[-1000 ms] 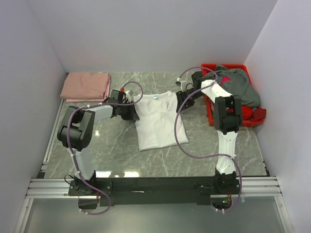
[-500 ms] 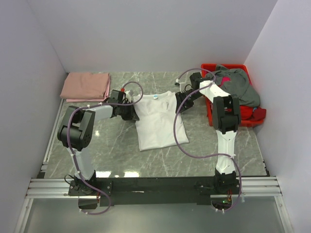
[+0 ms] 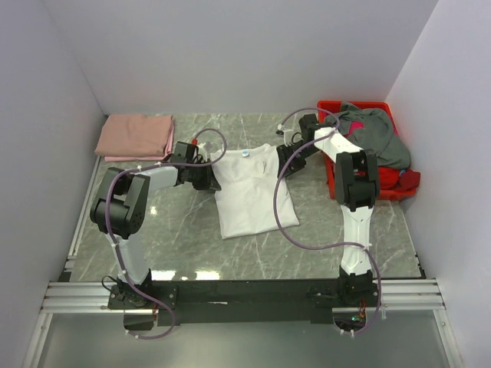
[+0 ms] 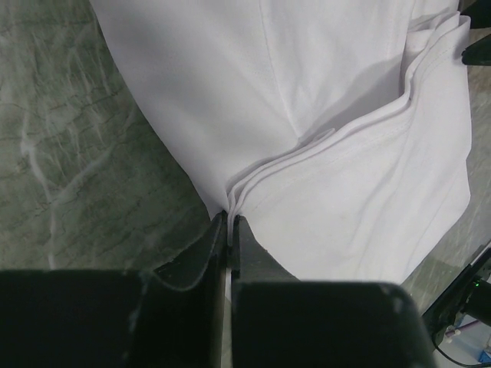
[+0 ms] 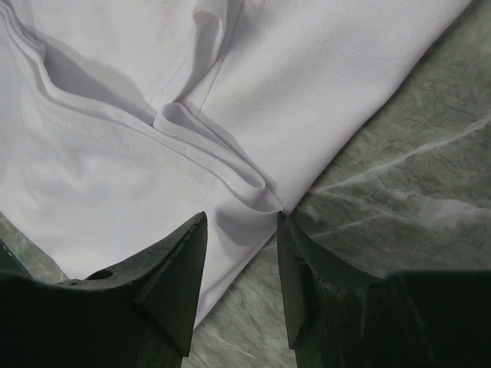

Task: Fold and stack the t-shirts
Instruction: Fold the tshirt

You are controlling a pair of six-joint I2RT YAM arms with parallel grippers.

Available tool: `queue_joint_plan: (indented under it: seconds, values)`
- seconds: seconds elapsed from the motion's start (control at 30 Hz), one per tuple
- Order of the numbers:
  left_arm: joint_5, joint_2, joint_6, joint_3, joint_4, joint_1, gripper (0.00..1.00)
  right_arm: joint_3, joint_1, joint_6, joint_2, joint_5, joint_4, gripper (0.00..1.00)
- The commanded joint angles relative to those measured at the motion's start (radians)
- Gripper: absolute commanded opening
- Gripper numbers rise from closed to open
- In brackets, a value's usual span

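The left gripper has just pinched shut on the layered left edge of the white shirt, which lies flat in the middle of the table between the two arms. The right gripper has its jaws apart over the bunched right edge and is not clamping it. The shirt itself has barely shifted. One side looks secured, and the other probably needs a grip before a fold can start. Bare table lies on the near side of the shirt. The folded pink shirt sits far left. The red bin, holding the grey shirt, crowds the right.
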Motion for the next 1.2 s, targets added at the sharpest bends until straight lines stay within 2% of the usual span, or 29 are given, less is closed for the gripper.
queue_joint_plan:
  seconds: [0.0, 0.17, 0.37, 0.47, 0.53, 0.57, 0.63, 0.67, 1.17]
  values:
    - [0.039, -0.064, 0.022, 0.030, 0.028, 0.000, 0.01, 0.033, 0.022, -0.012, 0.003, -0.028, -0.005, 0.49]
    - [0.049, -0.073, 0.028, 0.027, 0.036, 0.000, 0.01, 0.030, 0.031, -0.015, -0.001, -0.043, -0.008, 0.47]
    - [0.062, -0.064, 0.029, 0.033, 0.041, 0.000, 0.01, 0.052, 0.033, -0.016, 0.009, -0.047, -0.022, 0.38]
    - [0.066, -0.059, 0.028, 0.033, 0.047, 0.000, 0.01, 0.052, 0.033, -0.016, 0.009, -0.047, -0.022, 0.31]
    - [0.069, -0.058, 0.031, 0.034, 0.045, 0.000, 0.01, 0.046, 0.033, -0.018, 0.003, -0.037, -0.020, 0.22]
    - [0.071, -0.058, 0.034, 0.036, 0.045, 0.000, 0.01, 0.043, 0.031, -0.016, -0.001, -0.033, -0.015, 0.15]
    - [0.074, -0.061, 0.043, 0.034, 0.047, 0.000, 0.01, 0.023, 0.030, -0.019, -0.018, -0.025, -0.005, 0.08]
    - [0.076, -0.062, 0.045, 0.034, 0.044, 0.000, 0.01, 0.006, 0.030, -0.021, -0.032, -0.025, -0.002, 0.01]
    - [0.085, -0.114, 0.046, 0.016, 0.035, 0.000, 0.01, -0.146, -0.001, -0.030, -0.190, -0.020, 0.029, 0.00]
